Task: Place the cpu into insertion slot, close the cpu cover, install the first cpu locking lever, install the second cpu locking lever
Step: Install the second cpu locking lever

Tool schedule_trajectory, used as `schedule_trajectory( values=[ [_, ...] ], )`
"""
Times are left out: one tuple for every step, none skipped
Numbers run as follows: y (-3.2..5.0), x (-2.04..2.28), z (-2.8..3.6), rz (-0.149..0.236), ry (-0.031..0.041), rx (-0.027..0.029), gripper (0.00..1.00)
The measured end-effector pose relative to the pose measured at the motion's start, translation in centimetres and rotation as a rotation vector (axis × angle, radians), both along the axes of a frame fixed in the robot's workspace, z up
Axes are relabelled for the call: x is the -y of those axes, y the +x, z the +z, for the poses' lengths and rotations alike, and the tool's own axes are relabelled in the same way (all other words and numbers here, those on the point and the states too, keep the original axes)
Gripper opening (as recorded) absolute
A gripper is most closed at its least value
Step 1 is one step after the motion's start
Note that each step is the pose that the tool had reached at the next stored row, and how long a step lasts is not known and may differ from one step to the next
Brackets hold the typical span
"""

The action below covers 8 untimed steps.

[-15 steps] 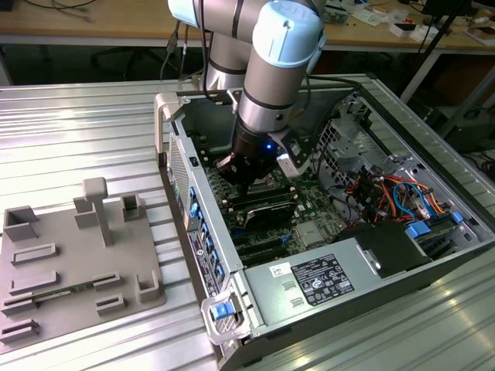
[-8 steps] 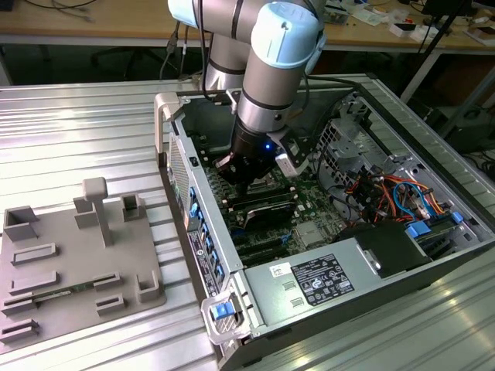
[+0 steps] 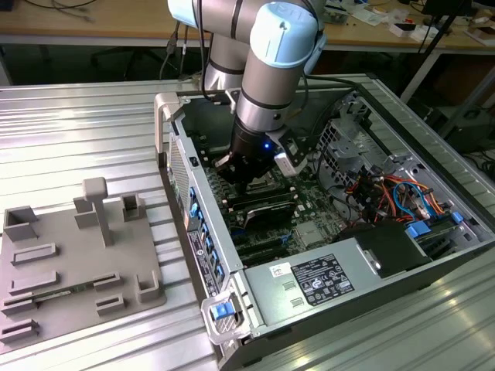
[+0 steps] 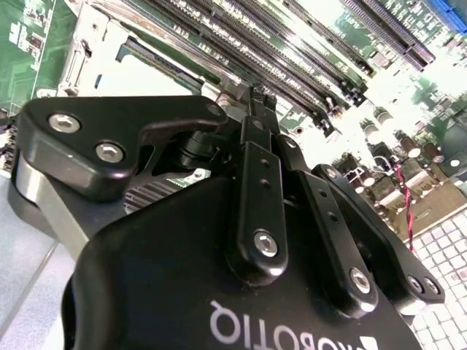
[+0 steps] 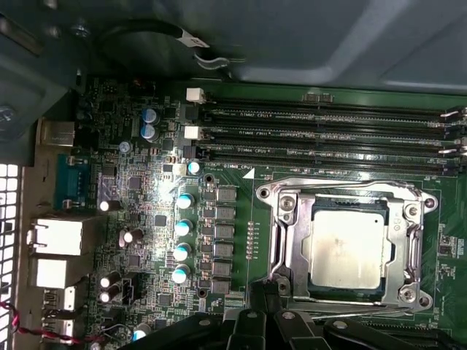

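The single arm (image 3: 267, 54) reaches down from the far side into the open computer case (image 3: 232, 309) — its pale blue joint caps and grey tube segments stand above the case's middle, the wrist pointing steeply downward. The black gripper (image 3: 246, 176) hangs just above the green board inside the case. In the second wrist view the gripper (image 4: 257, 98) shows its black linkage bars converging, the fingertips (image 4: 255, 93) drawn together to a narrow point — no gap visible between them. In the first wrist view the gripper (image 5: 264, 290) sits at the socket frame's edge.
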State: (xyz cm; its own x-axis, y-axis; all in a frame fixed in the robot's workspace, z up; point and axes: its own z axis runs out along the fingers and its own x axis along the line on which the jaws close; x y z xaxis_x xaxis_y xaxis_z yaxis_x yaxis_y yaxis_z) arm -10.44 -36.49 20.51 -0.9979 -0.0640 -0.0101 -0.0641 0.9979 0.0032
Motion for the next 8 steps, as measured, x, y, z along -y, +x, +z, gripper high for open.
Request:
schedule_trajectory(
  values=[
    [-0.01, 0.01, 0.02, 0.0, -0.0003, -0.0006, 0.11],
    [0.0, 0.01, 0.02, 0.0, 0.0001, -0.0006, 0.11],
    [0.0, 0.01, 0.02, 0.0, 0.0001, -0.0005, 0.11],
    [0.0, 0.01, 0.02, 0.0, 0.0001, -0.0005, 0.11],
    [-0.01, 0.01, 0.05, 0.001, 0.0, -0.0006, 0.11],
    [-0.01, 0.02, 0.12, 0.001, -0.0002, -0.0007, 0.11],
    [-0.01, 0.02, 0.24, 0.001, -0.0001, -0.0007, 0.11],
    [0.0, 0.01, 0.58, 0.001, 0.0001, -0.0005, 0.11]
  ],
)
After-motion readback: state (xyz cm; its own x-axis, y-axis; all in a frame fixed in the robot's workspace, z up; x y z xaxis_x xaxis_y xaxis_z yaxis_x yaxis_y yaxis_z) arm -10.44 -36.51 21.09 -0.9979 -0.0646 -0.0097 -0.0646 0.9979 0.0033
